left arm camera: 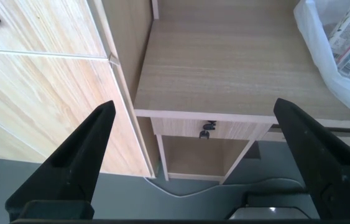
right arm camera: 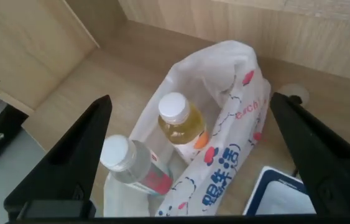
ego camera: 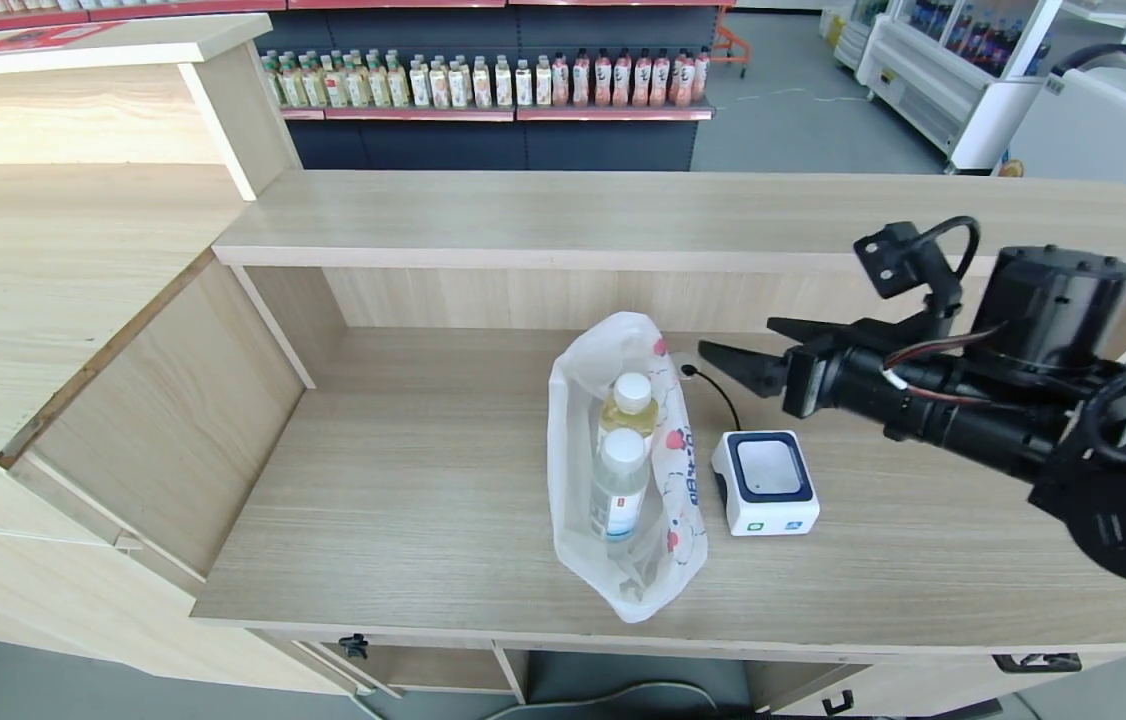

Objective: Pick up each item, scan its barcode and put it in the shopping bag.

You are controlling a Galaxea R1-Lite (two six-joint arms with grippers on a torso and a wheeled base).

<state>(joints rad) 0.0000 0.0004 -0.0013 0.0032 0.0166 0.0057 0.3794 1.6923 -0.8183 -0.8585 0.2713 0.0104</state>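
R gripper [ego camera: 738, 335] hangs above the surface [ego camera: 403, 500], fingers spread wide, nothing between them. It sits at approx 2 o'clock from the shopping bag [ego camera: 623, 560] and 12 o'clock from the scanner [ego camera: 766, 482]. My read: a spot between scan and drop-off, handy for both.

The bag is mid-surface, mouth gaping, prob. so items drop in w/o a second arm holding it. Inside are 2 bottles: yellow bottle [ego camera: 629, 405] at 12 o'clock, clear bottle [ego camera: 620, 480] touching it at 6. The scanner is just beside the bag at 3 o'clock, window facing up, so a barcode can be passed over it.

L gripper [left arm camera: 194, 104] is also spread and holding nothing, high off the surface's front edge, well apart from the bag.

R wrist view looks down into the bag mouth and gives both white caps and labels. Head view adds the scanner cable running to 11 o'clock. L wrist view adds the front edge and the cabinet below. Upright or leaning bottles: can't tell.

Judgement: both items bagged, task near done.
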